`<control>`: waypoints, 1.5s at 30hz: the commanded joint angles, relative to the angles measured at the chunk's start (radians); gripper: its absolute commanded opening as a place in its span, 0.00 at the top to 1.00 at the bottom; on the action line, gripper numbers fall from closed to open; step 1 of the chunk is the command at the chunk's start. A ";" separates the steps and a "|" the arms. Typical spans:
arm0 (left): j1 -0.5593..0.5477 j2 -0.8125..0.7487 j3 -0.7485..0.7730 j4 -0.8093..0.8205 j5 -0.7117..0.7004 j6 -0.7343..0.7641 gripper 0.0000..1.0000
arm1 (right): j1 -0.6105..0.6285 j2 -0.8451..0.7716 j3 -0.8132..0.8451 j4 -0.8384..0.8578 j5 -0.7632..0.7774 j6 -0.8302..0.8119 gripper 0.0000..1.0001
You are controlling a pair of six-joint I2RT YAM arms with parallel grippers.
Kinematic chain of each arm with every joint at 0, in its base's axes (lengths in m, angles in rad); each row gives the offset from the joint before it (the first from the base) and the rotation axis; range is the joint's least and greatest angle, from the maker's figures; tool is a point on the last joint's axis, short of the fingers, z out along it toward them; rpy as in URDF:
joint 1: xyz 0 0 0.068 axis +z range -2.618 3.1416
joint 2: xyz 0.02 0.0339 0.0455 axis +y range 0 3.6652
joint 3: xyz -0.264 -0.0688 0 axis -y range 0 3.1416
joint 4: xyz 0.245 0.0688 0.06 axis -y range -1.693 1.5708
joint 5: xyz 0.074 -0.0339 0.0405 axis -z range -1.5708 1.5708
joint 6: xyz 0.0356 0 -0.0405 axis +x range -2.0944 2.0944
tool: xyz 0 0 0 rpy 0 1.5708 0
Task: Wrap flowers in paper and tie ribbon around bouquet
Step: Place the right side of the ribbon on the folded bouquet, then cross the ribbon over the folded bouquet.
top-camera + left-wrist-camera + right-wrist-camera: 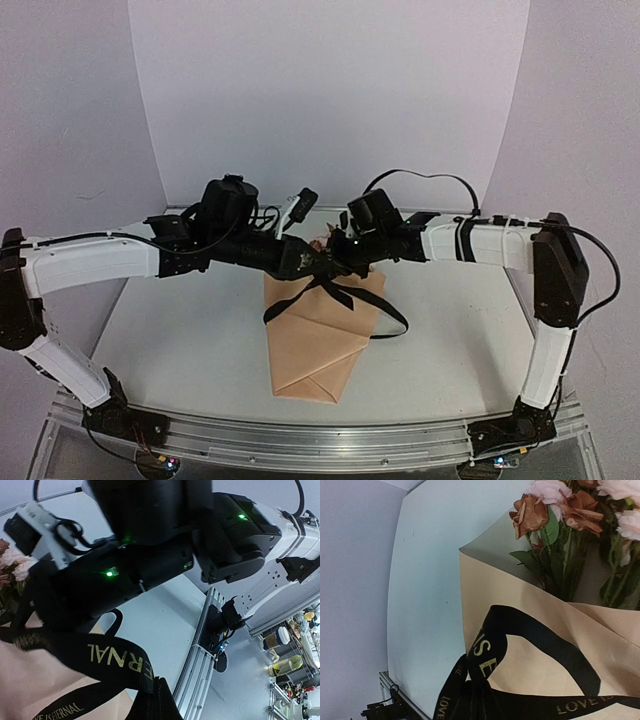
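Ribbon (540,640) looped over bouquet (315,345) — left fingers (300,258), right fingers (350,258) both pinching it

Left claw (312,262), right claw (345,260) closed, nearly meeting.

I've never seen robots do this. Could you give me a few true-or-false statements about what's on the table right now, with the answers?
1. The flowers are wrapped in tan paper. True.
2. The ribbon is red. False: it is black with pale lettering.
3. The bouquet stands upright in a vase. False: it lies flat on the table, blooms at the far end.
4. The ribbon crosses over the paper. True.
5. Only one arm reaches the bouquet. False: the left arm and the right arm both meet above its flower end.
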 commanded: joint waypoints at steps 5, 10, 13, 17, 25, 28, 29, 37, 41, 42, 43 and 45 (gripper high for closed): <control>0.007 0.095 0.022 0.221 0.062 0.057 1.00 | -0.074 0.015 -0.039 0.229 -0.202 0.112 0.66; 0.045 0.092 -0.017 0.300 0.082 0.001 1.00 | -0.081 -0.120 -0.147 0.228 -0.133 0.100 0.48; 0.083 0.092 -0.058 0.368 0.150 -0.048 1.00 | -0.091 -0.208 -0.227 0.219 -0.053 0.108 0.40; 0.103 0.150 -0.006 0.328 0.255 -0.034 1.00 | -0.096 -0.353 -0.374 0.227 0.076 0.061 0.33; 0.110 0.372 0.212 0.178 0.496 -0.007 0.99 | -0.083 -0.598 -0.673 0.396 0.181 -0.080 0.23; 0.109 0.404 0.241 0.178 0.509 -0.008 0.99 | -0.077 -0.610 -0.687 0.404 0.162 -0.112 0.23; 0.109 0.413 0.250 0.175 0.512 -0.007 0.99 | -0.077 -0.610 -0.688 0.410 0.154 -0.112 0.24; 0.115 0.509 0.347 0.120 0.524 -0.033 0.99 | -0.005 -0.627 -0.696 0.408 0.156 -0.179 0.38; 0.134 0.536 0.353 0.180 0.561 -0.117 0.99 | 0.035 -0.627 -0.708 0.395 0.197 -0.217 0.42; 0.137 0.540 0.354 0.189 0.569 -0.131 0.99 | 0.041 -0.628 -0.710 0.390 0.210 -0.225 0.43; 0.141 0.544 0.357 0.194 0.575 -0.143 0.99 | 0.046 -0.628 -0.710 0.385 0.221 -0.232 0.43; 0.147 0.556 0.364 0.197 0.596 -0.160 0.99 | 0.054 -0.618 -0.704 0.376 0.233 -0.245 0.44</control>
